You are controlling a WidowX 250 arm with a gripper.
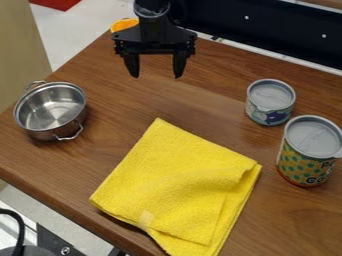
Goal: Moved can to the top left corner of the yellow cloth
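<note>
The black gripper hangs over the back of the wooden table, open, with nothing between its fingers. The yellow cloth lies folded and turned at an angle in the front middle, one corner pointing to the back. To the right of the cloth stand two upright cans, apart from it: a small can with a pale blue-green label farther back, and a larger can with a green and yellow patterned label nearer the right edge. The gripper is behind the cloth and left of both cans.
A steel pot with two handles stands at the table's left edge. An orange object is at the back left, partly behind the gripper. A dark panel with a pale rail runs behind the table.
</note>
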